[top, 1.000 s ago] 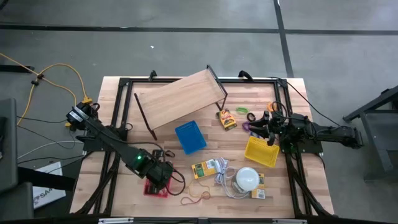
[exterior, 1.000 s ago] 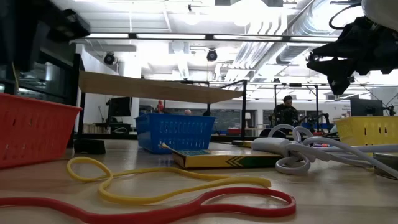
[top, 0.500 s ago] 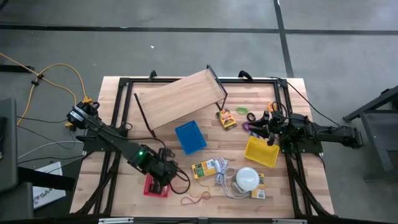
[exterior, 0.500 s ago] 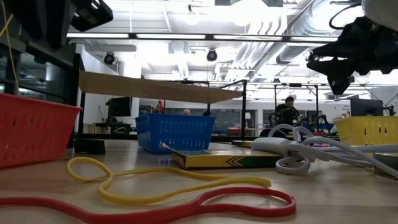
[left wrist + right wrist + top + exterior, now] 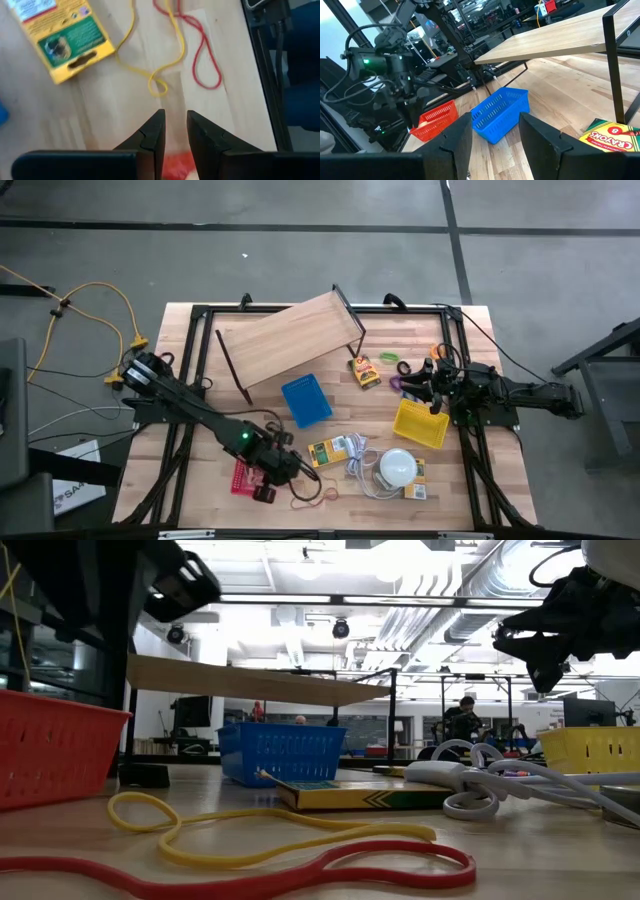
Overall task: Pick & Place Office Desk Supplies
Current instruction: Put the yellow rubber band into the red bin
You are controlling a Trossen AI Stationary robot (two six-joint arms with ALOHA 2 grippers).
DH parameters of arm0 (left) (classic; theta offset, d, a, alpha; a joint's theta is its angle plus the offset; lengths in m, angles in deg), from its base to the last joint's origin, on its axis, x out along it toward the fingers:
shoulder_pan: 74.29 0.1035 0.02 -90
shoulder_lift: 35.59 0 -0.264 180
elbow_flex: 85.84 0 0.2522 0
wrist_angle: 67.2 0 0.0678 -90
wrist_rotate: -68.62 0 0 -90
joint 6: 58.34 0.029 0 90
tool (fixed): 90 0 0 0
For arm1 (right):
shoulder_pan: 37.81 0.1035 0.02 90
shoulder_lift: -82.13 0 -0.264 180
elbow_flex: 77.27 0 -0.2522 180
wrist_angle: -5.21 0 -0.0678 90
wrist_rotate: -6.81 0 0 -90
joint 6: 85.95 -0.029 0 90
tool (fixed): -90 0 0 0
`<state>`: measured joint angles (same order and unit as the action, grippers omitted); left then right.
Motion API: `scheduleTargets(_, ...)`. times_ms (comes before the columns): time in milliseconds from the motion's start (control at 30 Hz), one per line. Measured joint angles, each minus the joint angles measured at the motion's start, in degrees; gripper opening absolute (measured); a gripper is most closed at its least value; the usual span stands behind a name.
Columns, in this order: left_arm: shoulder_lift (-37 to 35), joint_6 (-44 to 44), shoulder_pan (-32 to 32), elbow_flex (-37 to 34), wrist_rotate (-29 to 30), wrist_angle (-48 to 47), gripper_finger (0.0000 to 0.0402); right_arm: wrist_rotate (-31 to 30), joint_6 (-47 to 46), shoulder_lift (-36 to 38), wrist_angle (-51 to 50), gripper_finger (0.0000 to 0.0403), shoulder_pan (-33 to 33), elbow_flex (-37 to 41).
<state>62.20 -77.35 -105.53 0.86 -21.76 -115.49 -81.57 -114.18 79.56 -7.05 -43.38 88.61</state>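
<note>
My left gripper (image 5: 297,476) hangs open over the near table, just right of the red basket (image 5: 243,478), fingers slanting down toward the bands with bare wood between them (image 5: 174,122). Ahead of it lie a yellow rubber band (image 5: 172,60) and a red rubber band (image 5: 202,57), flat on the wood. A yellow-green packet (image 5: 328,452) lies flat beyond the bands. My right gripper (image 5: 492,132) waits open and level at the right, above the yellow basket (image 5: 420,423). Small green (image 5: 388,358) and purple (image 5: 399,385) pieces lie near it.
A tilted wooden shelf (image 5: 290,340) stands at the back and a blue basket (image 5: 306,400) mid-table. A crayon box (image 5: 365,370) lies beside the shelf. A white dome with its cord (image 5: 397,468) sits right of the packet, on another packet (image 5: 416,492).
My left gripper has travelled from above the red basket toward the table's right, closer to the rubber bands, tipping and rolling a little on the way. In the low view it has moved further right at the top left. Nothing else has moved.
</note>
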Motion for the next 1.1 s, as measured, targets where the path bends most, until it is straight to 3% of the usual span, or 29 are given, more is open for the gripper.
scheduleTargets(300,6.37,0.95,1.32,5.26,-0.45,1.33,0.0076,0.0,0.0,0.0,0.0,0.015,0.01,0.0)
scheduleTargets(467,9.08,-4.44,1.41,8.73,0.27,-2.14,0.0076,0.01,0.0,0.0,0.0,0.015,0.01,0.0)
scheduleTargets(767,12.11,-12.2,2.57,9.04,1.98,-3.74,0.0076,-0.01,0.0,0.0,0.0,0.015,0.01,0.0)
scheduleTargets(1100,14.28,-16.49,4.1,9.01,-0.43,-5.38,0.0076,0.01,0.0,-0.01,0.15,0.015,0.01,0.0)
